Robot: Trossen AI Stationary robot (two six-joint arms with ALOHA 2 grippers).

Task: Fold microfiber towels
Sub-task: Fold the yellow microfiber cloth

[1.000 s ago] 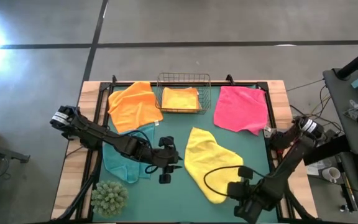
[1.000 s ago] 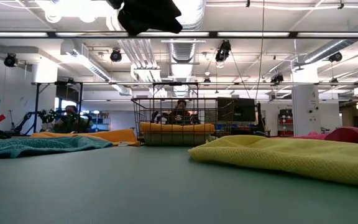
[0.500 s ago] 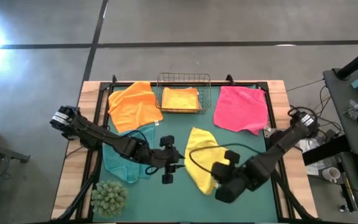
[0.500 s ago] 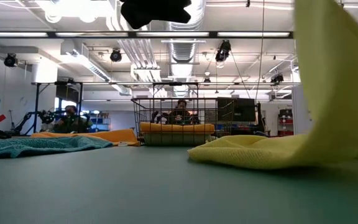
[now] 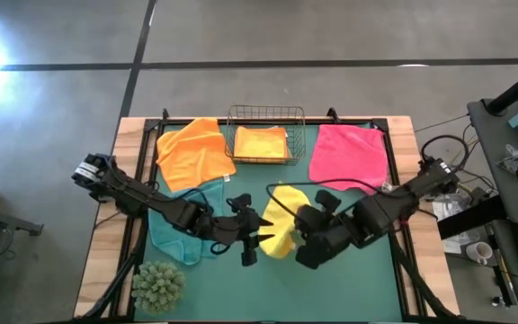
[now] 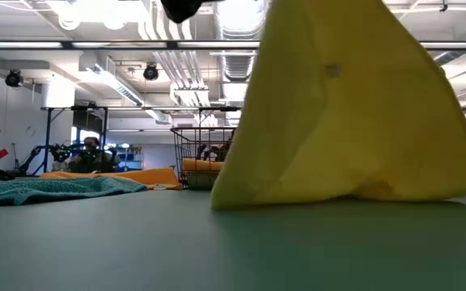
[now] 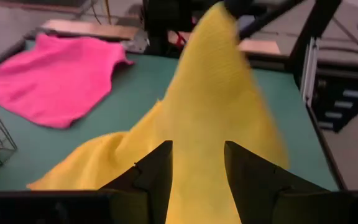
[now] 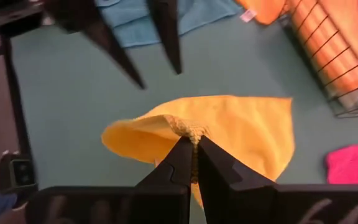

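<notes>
The right gripper [image 8: 193,148] is clamped on a corner of the yellow towel [image 5: 281,225] and holds it lifted above the middle of the green table mat [image 5: 367,270], with the rest of the cloth trailing onto the mat beneath. In the low view the towel [image 6: 346,121] stands up as a tall peak. The left gripper [image 7: 197,163] hovers just to the left of the towel, fingers parted and holding nothing.

Elsewhere, an orange towel [image 5: 192,151] lies at the far left, a second orange towel [image 5: 261,142] sits folded in the wire basket [image 5: 266,112], the pink towel [image 5: 349,157] lies at the far right, and the teal towel [image 5: 174,234] lies under the left arm.

Risks, as judged:
- The grip takes only a bunched corner, so the cloth may slip free mid-fold.
- The fold may land skewed if the trailing half drags.
- The two grippers are close, so contact between them is possible.
</notes>
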